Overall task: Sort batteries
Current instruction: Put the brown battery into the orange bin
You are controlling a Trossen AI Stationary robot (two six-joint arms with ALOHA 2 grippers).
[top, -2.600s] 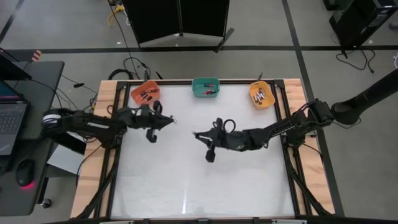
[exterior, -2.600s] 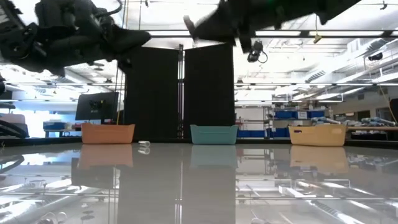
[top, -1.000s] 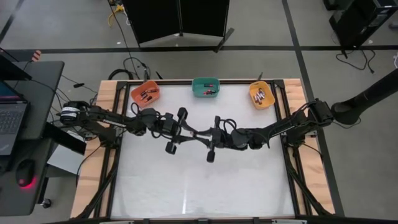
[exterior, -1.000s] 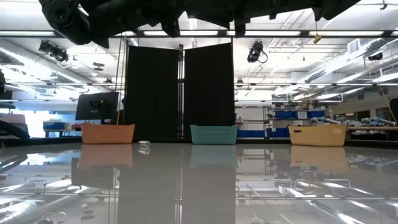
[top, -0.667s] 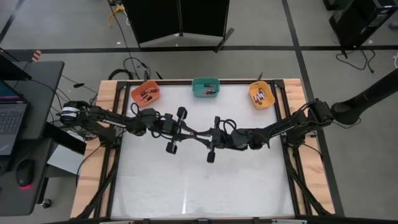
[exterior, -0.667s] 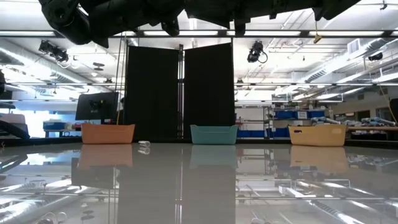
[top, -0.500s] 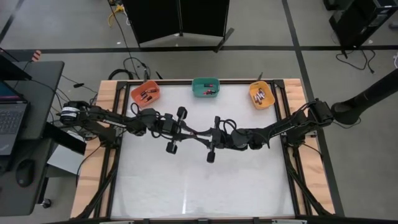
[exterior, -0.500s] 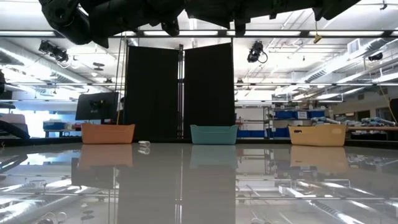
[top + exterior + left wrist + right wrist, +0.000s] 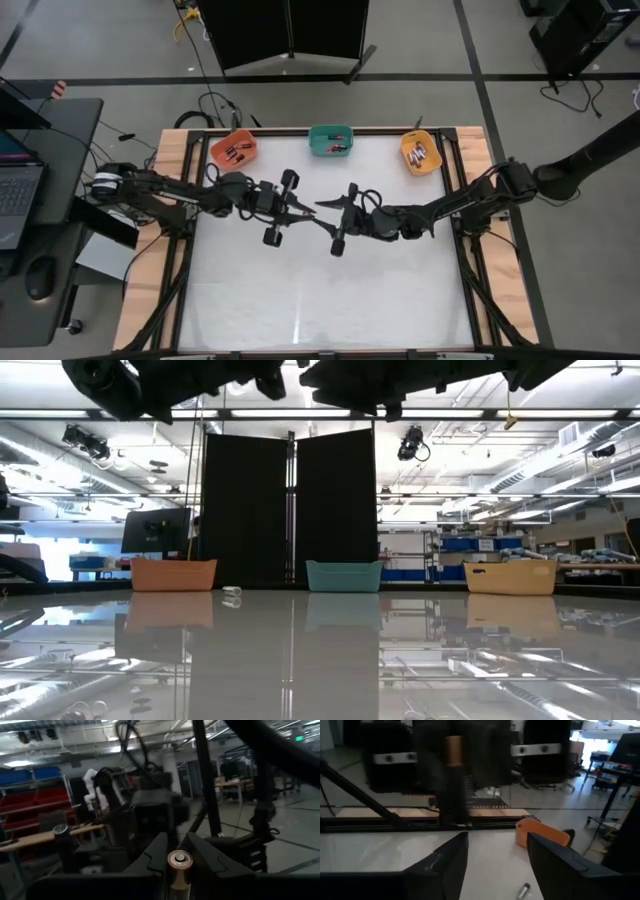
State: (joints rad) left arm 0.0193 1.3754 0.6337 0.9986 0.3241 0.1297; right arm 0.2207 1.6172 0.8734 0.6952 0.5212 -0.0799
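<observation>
Above the table's middle my two grippers face each other tip to tip. My left gripper [image 9: 308, 207] is shut on a battery [image 9: 178, 866] with a copper-coloured end and a dark body. The same battery [image 9: 453, 751] shows in the right wrist view. My right gripper [image 9: 324, 204] stands open just right of it, with nothing between its fingers [image 9: 451, 862]. Another battery [image 9: 232, 593] lies on the table near the orange bin [image 9: 235, 150]. Several batteries lie in the orange bin, the teal bin [image 9: 331, 140] and the yellow bin [image 9: 419, 151]. My left gripper pinches the battery between its two fingers, which press on the sides below the copper-coloured end [image 9: 178, 870]. The fingers come level from the table's left. The copper end shows free, and the battery is lifted clear of the table.
The three bins stand in a row along the far edge. The white tabletop [image 9: 320, 300] stretches bare toward the near edge. A desk with a laptop [image 9: 20, 190] stands left of the table, and black screens [image 9: 290, 510] stand behind it.
Both grippers, which met tip to tip over the table's middle, have risen a little. A small gap now shows between them. The left gripper has drawn slightly toward the table's left.
</observation>
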